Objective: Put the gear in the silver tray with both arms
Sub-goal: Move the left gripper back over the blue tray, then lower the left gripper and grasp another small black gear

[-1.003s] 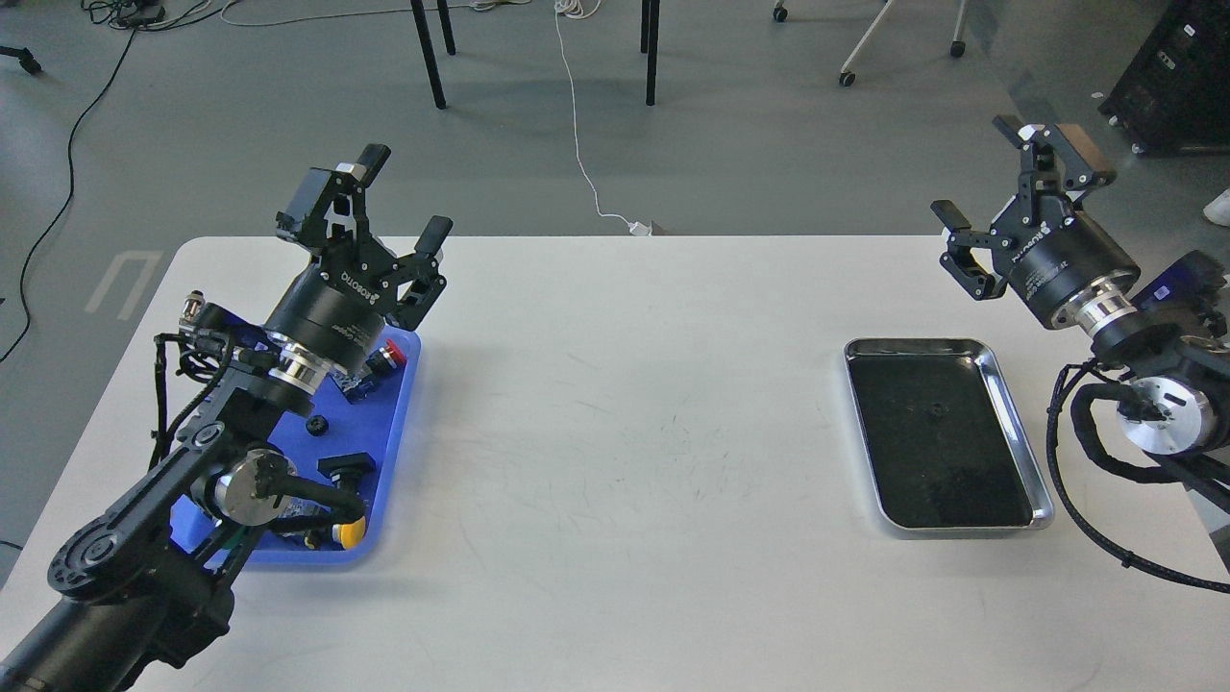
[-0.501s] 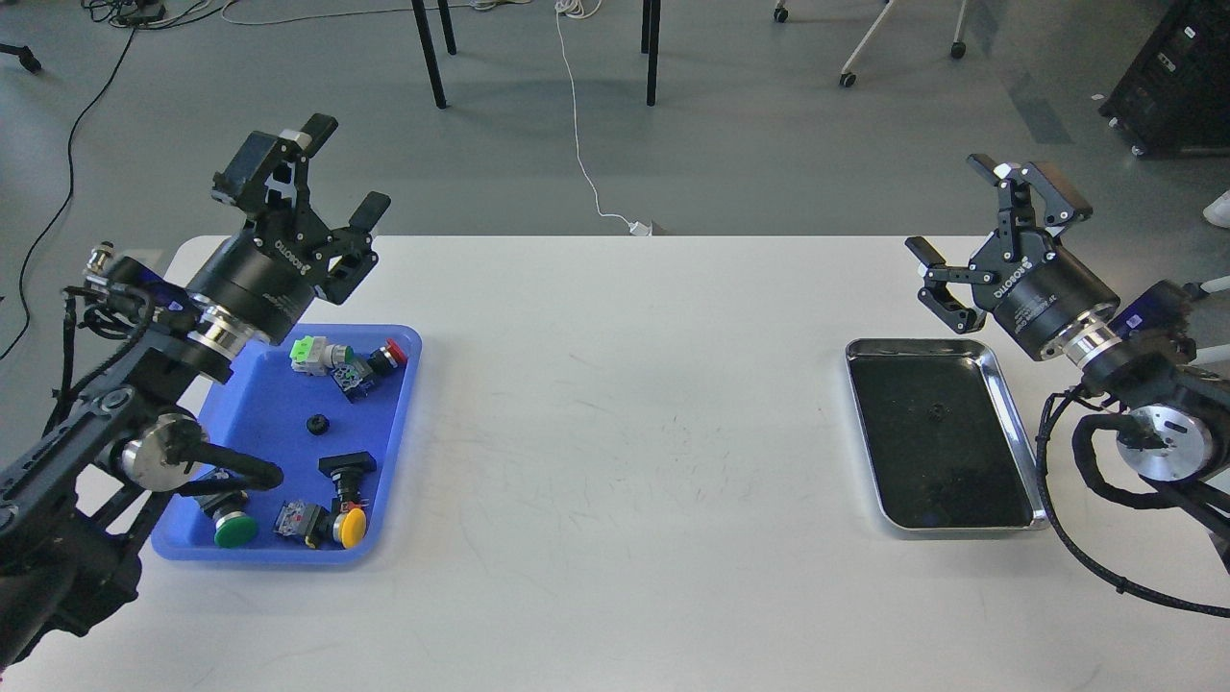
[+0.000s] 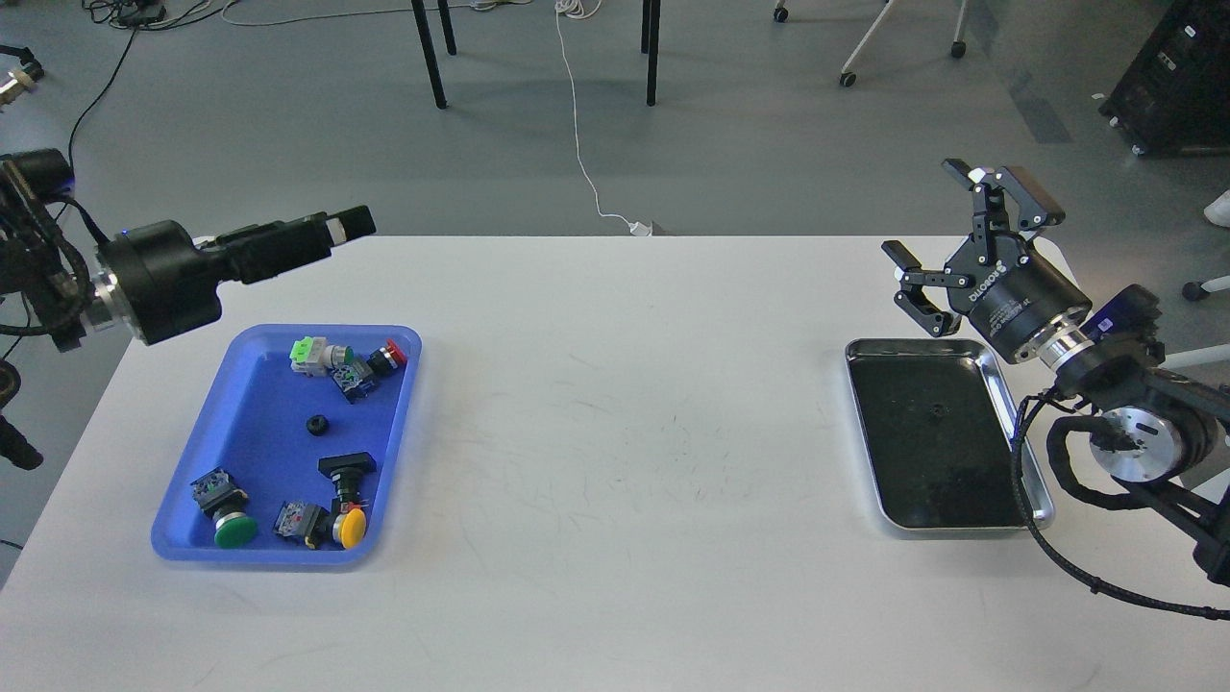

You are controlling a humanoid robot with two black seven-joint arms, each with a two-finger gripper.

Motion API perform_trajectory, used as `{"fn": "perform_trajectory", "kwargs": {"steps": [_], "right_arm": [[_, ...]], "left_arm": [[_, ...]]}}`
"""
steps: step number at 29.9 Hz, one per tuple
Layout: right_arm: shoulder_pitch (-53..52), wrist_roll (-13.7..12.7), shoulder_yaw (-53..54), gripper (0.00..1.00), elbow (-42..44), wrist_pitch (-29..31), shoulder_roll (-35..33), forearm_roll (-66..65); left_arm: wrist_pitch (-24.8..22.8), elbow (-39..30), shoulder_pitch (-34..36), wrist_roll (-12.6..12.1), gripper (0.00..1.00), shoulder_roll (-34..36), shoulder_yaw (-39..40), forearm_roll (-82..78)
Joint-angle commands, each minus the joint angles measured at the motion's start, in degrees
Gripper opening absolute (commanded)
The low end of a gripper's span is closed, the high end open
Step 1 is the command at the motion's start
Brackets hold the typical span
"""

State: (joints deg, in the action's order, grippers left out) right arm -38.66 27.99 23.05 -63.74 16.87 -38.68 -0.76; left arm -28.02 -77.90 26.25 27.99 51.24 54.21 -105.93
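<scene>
A white worktop fills the scene, a robot arm reaching in from either side. The right arm rises over the far right edge, its gripper held above the far end of the silver tray, fingers spread wide and holding nothing. The left arm hangs over the far left corner, its gripper seen side-on and pointing right, the two fingers overlapping so that its opening cannot be told. A blue tray lies on the left of the worktop, well apart from the silver tray on the right, whose dark floor shows only a small speck. Inside the blue tray sits the gear, small and black, near the middle, ringed by push-button switches: green-capped, yellow-capped and red-capped
</scene>
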Motion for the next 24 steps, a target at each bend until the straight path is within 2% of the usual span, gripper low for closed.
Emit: {"fn": "perform_trajectory", "kwargs": {"steps": [1,5,9,17,21,24], "right_arm": [[0.1,0.0,-0.1,0.99,-0.1,0.0,0.0,-0.1],[0.2,0.0,-0.2,0.99,-0.1,0.0,0.0,-0.3],[0.5,0.0,-0.1,0.99,-0.1,0.0,-0.3,-0.3],[1.4,0.0,0.1,0.99,-0.2,0.0,-0.5,-0.3],[1.4,0.0,0.2,0.99,-0.2,0.0,-0.5,-0.3],[1.5,0.0,0.3,0.99,-0.2,0.0,-0.5,-0.3]], "left_arm": [[0.0,2.0,1.9,0.0,0.98,1.1,-8.9,-14.9],[7.0,8.3,4.1,0.0,0.98,0.3,-18.7,-19.0],[8.9,11.9,6.6,0.0,0.95,-2.1,-25.4,-19.1],[10.0,18.0,8.1,0.0,0.81,-5.9,-26.1,-19.1],[10.0,20.5,8.8,0.0,0.8,-7.5,-26.1,-19.1],[10.0,21.2,8.9,0.0,0.74,-7.6,-26.4,-19.1]]}}
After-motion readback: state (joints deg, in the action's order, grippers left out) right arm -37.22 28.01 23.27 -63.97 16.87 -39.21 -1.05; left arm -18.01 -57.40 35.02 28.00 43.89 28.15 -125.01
